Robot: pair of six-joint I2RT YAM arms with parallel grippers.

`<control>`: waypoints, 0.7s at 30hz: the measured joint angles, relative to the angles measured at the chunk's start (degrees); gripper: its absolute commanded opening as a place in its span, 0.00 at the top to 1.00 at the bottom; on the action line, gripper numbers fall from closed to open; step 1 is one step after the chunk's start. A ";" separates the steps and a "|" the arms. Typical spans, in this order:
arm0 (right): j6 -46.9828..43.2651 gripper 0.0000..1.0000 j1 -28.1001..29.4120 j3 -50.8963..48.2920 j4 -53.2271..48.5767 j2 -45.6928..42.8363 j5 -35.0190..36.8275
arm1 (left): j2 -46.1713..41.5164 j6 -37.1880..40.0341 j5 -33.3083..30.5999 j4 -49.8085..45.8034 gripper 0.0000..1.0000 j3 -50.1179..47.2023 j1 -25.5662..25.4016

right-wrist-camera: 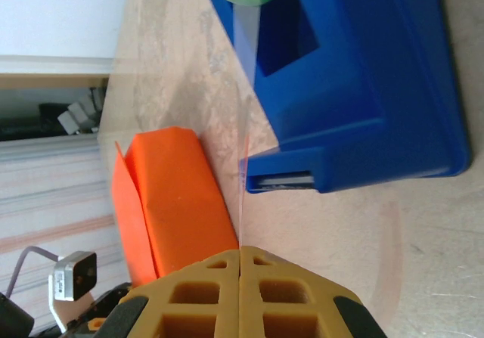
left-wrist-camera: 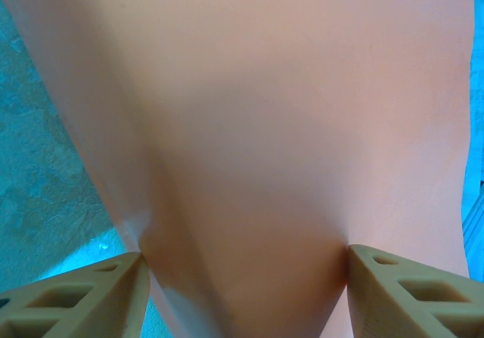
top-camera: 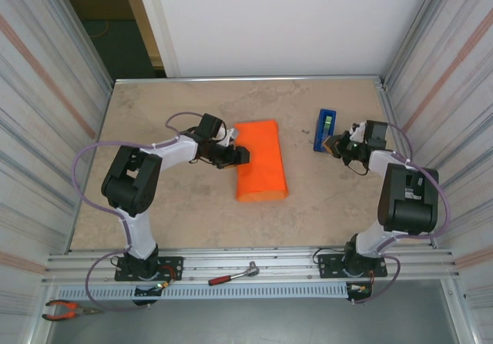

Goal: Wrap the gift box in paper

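Paper [left-wrist-camera: 249, 126] lies between the left gripper [left-wrist-camera: 243, 261] fingers

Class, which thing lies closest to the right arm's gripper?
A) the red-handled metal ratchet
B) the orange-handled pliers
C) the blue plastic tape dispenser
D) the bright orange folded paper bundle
C: the right gripper, shut on a clear tape strip, sits right beside the blue plastic tape dispenser; the bright orange paper bundle lies farther off, by the left gripper.
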 measured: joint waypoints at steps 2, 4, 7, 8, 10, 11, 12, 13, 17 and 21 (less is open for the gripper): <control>0.50 1.00 -0.44 -0.44 0.87 0.37 -0.15 | 0.00 0.00 0.02 0.00 0.34 0.00 0.00; 1.25 1.00 -0.74 -0.74 1.81 1.31 -0.28 | 0.00 0.00 0.02 0.00 0.34 0.00 0.00; 1.90 1.00 -1.18 -1.03 3.10 3.28 -0.31 | 0.00 0.00 0.02 0.00 0.34 0.00 0.00; 2.34 1.00 -1.38 -1.03 3.65 3.98 -0.31 | 0.00 0.00 0.02 0.00 0.34 0.00 0.00; 2.89 1.00 -1.46 -1.03 5.11 5.18 -0.33 | 0.00 0.00 0.00 0.00 0.34 0.00 0.00; 3.13 1.00 -1.53 -1.05 5.79 5.57 -0.33 | 0.00 0.00 0.00 0.02 0.34 0.00 0.00; 3.34 1.00 -1.55 -1.07 6.49 5.92 -0.33 | 0.00 0.00 0.00 0.00 0.34 0.00 0.00; 3.80 1.00 -1.64 -1.16 7.21 6.19 -0.37 | 0.00 0.00 0.00 0.00 0.34 0.00 0.00; 5.97 1.00 -2.03 -1.79 10.05 7.74 -2.14 | 0.00 0.00 0.00 0.00 0.34 0.00 0.00; 8.90 1.00 -2.56 -2.21 12.85 9.38 -4.96 | 0.00 0.00 0.00 0.00 0.34 0.00 0.00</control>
